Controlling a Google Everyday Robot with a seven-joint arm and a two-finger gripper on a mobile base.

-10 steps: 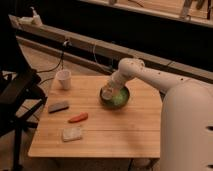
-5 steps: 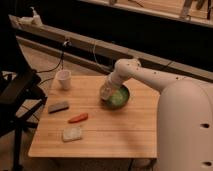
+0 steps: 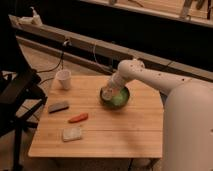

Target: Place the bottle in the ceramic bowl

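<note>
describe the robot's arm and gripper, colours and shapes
The arm is smooth white, built of thick rounded tubes with a bulbous joint; no cables show, only small dark dots. The gripper, at the rim of the ceramic bowl, looks pale and slimmer.

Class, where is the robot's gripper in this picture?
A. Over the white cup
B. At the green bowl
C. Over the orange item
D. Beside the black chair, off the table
B: the gripper sits at the green bowl on the wooden table, well away from the white cup and the orange item.
</note>
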